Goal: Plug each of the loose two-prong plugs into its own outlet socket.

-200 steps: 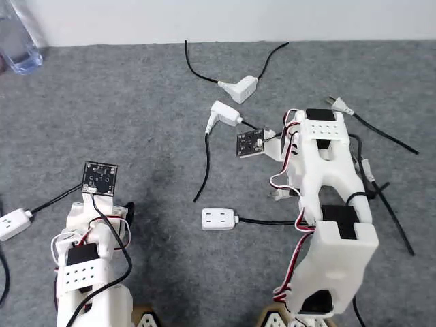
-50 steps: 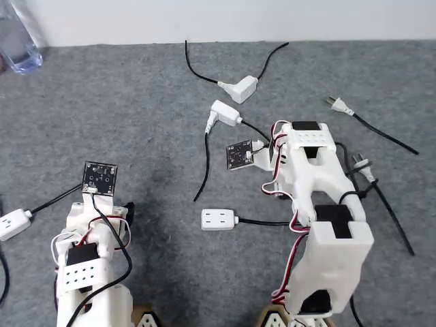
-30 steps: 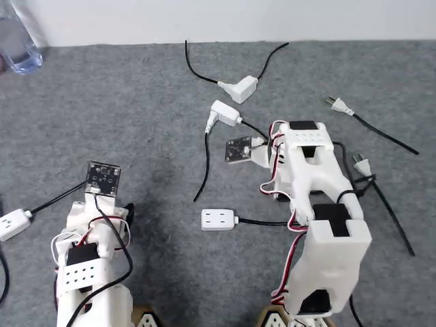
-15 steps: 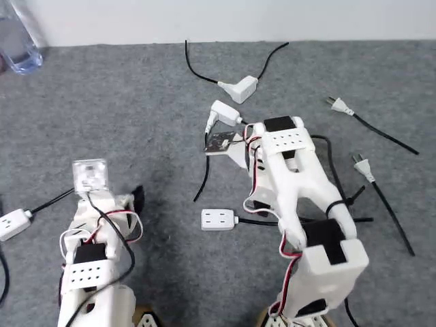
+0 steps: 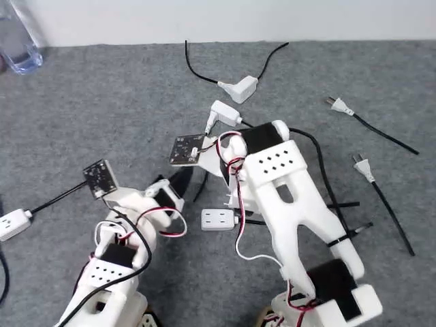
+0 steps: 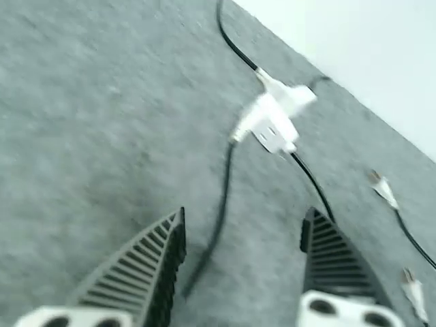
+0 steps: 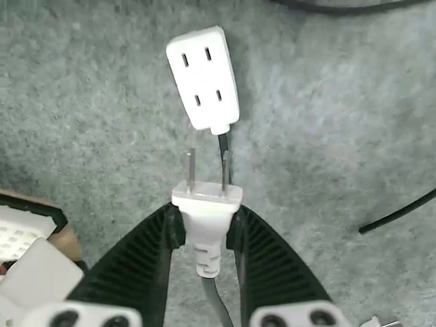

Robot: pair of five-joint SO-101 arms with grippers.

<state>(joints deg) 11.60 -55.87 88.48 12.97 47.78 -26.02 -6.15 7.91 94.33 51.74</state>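
From above, four white outlet sockets lie on the grey felt counter point(image 5: 102, 102). A three-way strip point(image 5: 219, 218) is near the left claw point(image 5: 174, 184) and just beside the right arm point(image 5: 279, 184). The nearer angled socket point(image 5: 225, 112) and the farther angled socket point(image 5: 242, 87) lie beyond that claw, and an edge socket point(image 5: 13, 223) lies well off to its left. Two loose two-prong plugs, the upper plug point(image 5: 335, 103) and the lower plug point(image 5: 360, 163), lie well to the right of the arm. A white wall point(image 5: 238, 20) backs the counter, and a clear bottle point(image 5: 17, 41) stands at the far left corner.

In the left wrist view, the left claw is spread wide and holds nothing. A black cord point(image 6: 221, 197) runs on the felt between its fingers. Both angled sockets lie ahead, with the two loose plugs off to one side.

In the right wrist view, the right claw point(image 7: 206, 219) is clamped on a third plug, the held plug point(image 7: 206, 199). Its prongs point at the strip just ahead but stop short of touching it.
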